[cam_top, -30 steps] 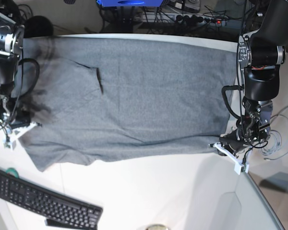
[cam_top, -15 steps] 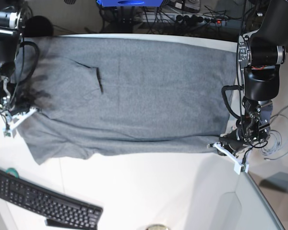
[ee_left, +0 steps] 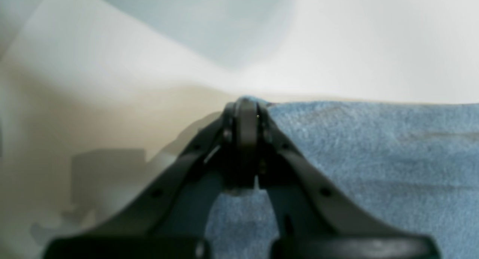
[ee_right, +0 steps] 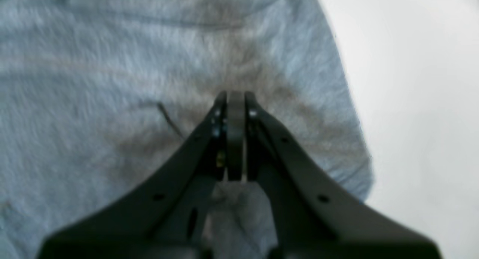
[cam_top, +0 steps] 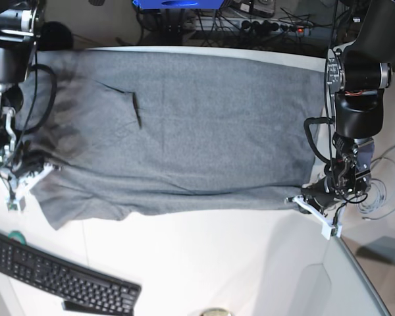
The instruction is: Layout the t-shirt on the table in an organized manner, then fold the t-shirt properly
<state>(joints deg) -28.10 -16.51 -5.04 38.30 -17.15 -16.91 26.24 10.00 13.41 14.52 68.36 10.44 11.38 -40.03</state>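
The t-shirt (cam_top: pixel 184 125) lies spread wide across the table (cam_top: pixel 204 263), filling the upper half of the base view from about nine o'clock over to three o'clock, with bare white tabletop below it toward six o'clock. A short dark crease sits in the cloth toward ten o'clock. The lower hem runs roughly level, dipping into a loose flap at about eight o'clock.

My left gripper (cam_top: pixel 301 201) sits at the shirt's lower corner, near four o'clock in the base view. Through my left wrist view, my left gripper (ee_left: pixel 245 109) has its jaws pressed together right at the cloth's edge, with what looks like a thin lip of fabric caught at the tips; the t-shirt (ee_left: pixel 374 169) stretches away toward three o'clock and white table (ee_left: pixel 93 101) toward nine o'clock.

My right gripper (cam_top: pixel 33 172) is at the opposite end, near nine o'clock in the base view, low against the sleeve side of the shirt. Through my right wrist view, my right gripper (ee_right: pixel 235 98) has its jaws together too, over grey knit (ee_right: pixel 112 64); the picture is blurred, and I cannot tell whether any cloth is pinched between them. White table (ee_right: pixel 430 101) shows toward three o'clock.

A black keyboard (cam_top: pixel 59 273) lies on the table toward seven o'clock, well apart from the shirt.
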